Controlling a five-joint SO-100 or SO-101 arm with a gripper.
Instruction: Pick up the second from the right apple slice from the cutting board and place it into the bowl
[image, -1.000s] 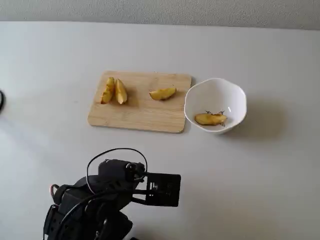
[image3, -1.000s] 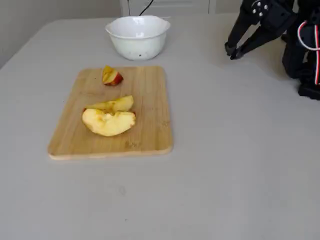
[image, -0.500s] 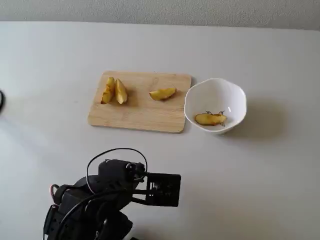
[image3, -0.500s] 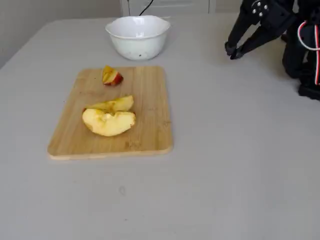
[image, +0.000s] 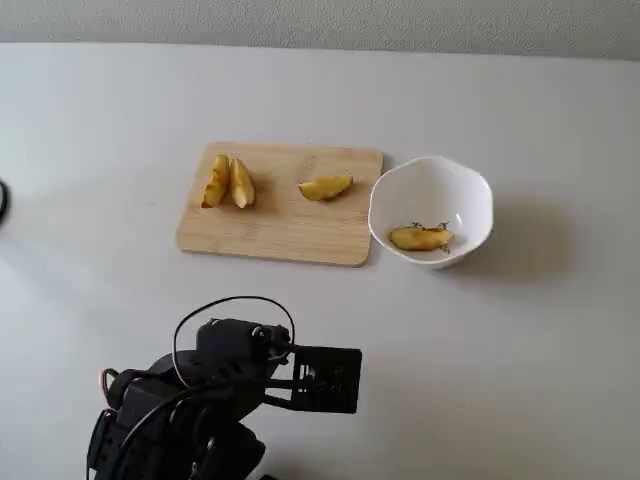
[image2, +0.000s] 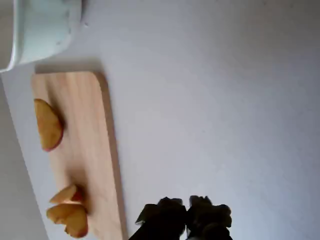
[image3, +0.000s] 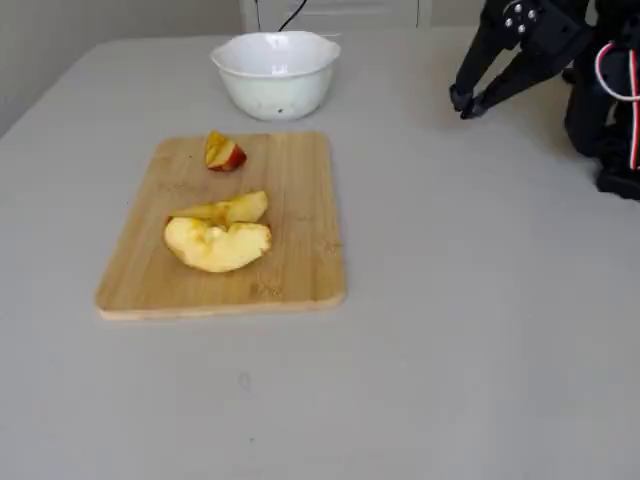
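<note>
Nearest to us, in the fixed view from behind the arm, our gripper (image: 325, 380) sits pulled back over bare table (image: 520, 380), well apart from the cutting board (image: 285, 235). In the wrist view its two fingertips (image2: 170, 212) are pressed together with nothing between them, and the side fixed view shows the same thing (image3: 465, 103): closed and empty, hanging low over the table.

Further out lies the cutting board, and on it we count three apple slices. Two lean against each other at the left end, a left one (image: 216, 181) and a right one (image: 241, 184); a third slice (image: 325, 187) lies alone near the end closest to the bowl (image: 470, 195). Counting from the right in this view, the slice we judge to be our target is the right one of the touching pair. It is pale yellow with a thin strip of red skin, resting on its side, and it touches its neighbour, so grasping it cleanly may be awkward.

Farthest along, the white bowl stands just beside the board's right edge and already holds one slice (image: 420, 238).

We judge that the pick has not yet begun: reaching, grasping, carrying and dropping all remain.
</note>
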